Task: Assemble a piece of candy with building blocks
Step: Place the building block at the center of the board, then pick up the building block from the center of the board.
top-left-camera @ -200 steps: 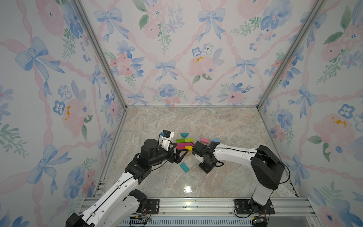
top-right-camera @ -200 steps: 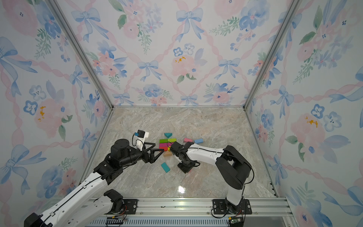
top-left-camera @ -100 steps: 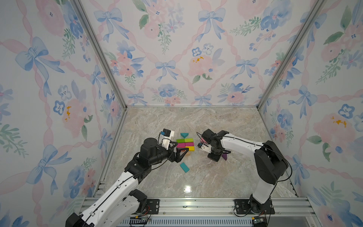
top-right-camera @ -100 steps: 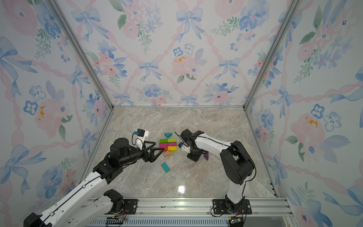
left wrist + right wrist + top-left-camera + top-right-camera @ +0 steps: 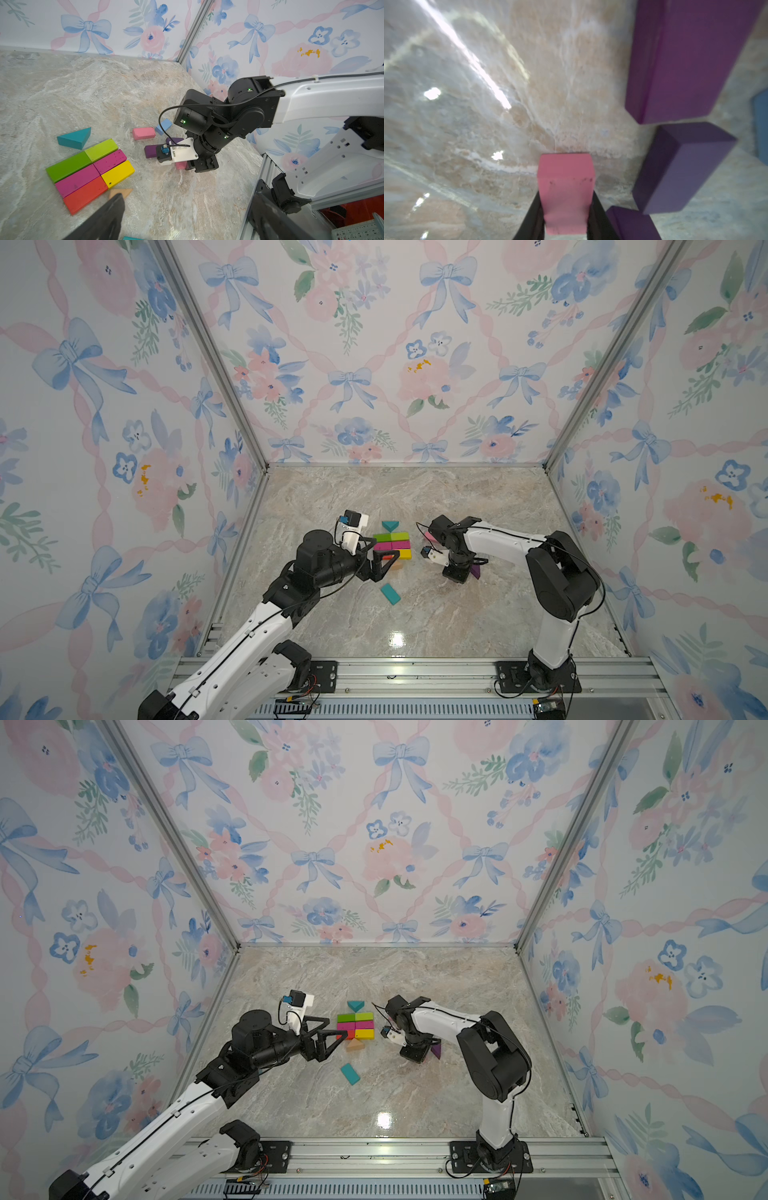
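Inside the box of flowery paper walls (image 5: pixel 374 344), a shiny marble table (image 5: pixel 415 626) lay flat. The left gripper (image 5: pixel 337 1028) hung wide open with nothing in it, right by the near left corner of a neat patch of six flat painted blocks (image 5: pixel 91 172). Two green ones were at the back, two magenta in the middle, and red and yellow in front. Their long sides all ran left to right. A teal triangle block (image 5: pixel 74 138) sat just behind the patch, and a tan triangle block (image 5: pixel 122 192) sat right against its front. A flat teal block (image 5: pixel 390 594) lay alone, turned slantways. Off to the right, three purple blocks (image 5: pixel 685 62) crowded close beside the right gripper (image 5: pixel 566 207). Behind them lay a pink brick (image 5: pixel 144 133) and a light blue brick (image 5: pixel 164 126). The right gripper was squeezed tight on a small pink block (image 5: pixel 566 176). It lay flat, long side level with the table.
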`<state>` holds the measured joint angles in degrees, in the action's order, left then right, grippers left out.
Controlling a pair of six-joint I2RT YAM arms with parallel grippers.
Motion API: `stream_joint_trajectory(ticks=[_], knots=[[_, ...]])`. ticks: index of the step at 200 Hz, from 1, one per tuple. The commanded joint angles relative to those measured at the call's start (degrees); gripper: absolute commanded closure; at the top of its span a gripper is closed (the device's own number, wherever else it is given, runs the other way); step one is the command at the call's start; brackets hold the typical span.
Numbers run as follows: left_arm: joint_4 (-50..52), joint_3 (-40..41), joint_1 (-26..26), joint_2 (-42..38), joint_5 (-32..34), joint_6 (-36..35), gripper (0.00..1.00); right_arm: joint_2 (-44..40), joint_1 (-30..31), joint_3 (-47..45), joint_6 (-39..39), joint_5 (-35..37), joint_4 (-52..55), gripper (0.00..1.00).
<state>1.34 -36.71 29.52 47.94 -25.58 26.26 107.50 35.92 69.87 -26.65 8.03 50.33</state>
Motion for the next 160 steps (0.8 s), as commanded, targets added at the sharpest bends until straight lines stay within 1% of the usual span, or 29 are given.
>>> stream_joint_trajectory(ticks=[1,14,28,50,66,89,101,123,126,133,147,154,160], knots=[[0.0,-1.3,-0.5,-0.8,-0.9,0.8,0.02,0.9,-0.9,-0.8,-0.6,0.5,0.8,0.71],[0.0,-1.3,-0.5,-0.9,-1.0,0.9,0.02,0.3,-0.9,-1.1,-0.6,0.5,0.5,0.67],[0.0,-1.3,-0.5,-1.2,-1.0,0.8,0.02,-0.7,-0.9,-1.4,-0.3,0.4,0.3,0.57],[0.0,-1.4,-0.5,-1.4,-1.2,0.5,0.02,-2.7,-0.4,-0.8,0.8,0.4,-0.1,0.44],[0.0,-1.6,-0.6,-1.1,-1.0,0.3,0.02,-5.1,1.1,0.3,2.4,0.5,-0.1,0.36],[0.2,-2.1,-0.6,0.3,-2.2,-0.3,0.02,-9.6,4.7,1.0,5.6,2.7,-1.9,0.30],[0.9,-4.4,-1.0,0.2,-1.9,-1.1,0.02,-11.5,6.4,1.3,8.9,2.8,-3.0,0.26],[2.2,-5.3,-2.7,0.1,-1.8,-1.7,0.02,-12.4,10.7,1.8,16.0,3.9,-4.4,0.21],[2.6,-5.4,-2.9,0.3,-1.9,-1.7,0.02,-13.9,11.3,1.7,17.0,4.1,-4.7,0.20],[3.6,-5.7,-3.5,0.9,-2.3,-1.7,0.02,-14.6,12.4,1.4,19.7,4.3,-5.5,0.18],[7.3,-6.9,-4.0,3.3,-3.1,-2.7,0.02,-15.4,14.5,0.5,25.2,3.6,-7.3,0.14],[10.3,-7.9,-4.0,4.6,-1.9,-3.9,0.02,-15.8,15.4,-0.1,27.6,2.9,-8.2,0.13],[13.7,-9.1,-4.0,5.8,0.5,-4.9,0.02,-16.1,16.1,-0.6,29.6,2.5,-8.9,0.12]])
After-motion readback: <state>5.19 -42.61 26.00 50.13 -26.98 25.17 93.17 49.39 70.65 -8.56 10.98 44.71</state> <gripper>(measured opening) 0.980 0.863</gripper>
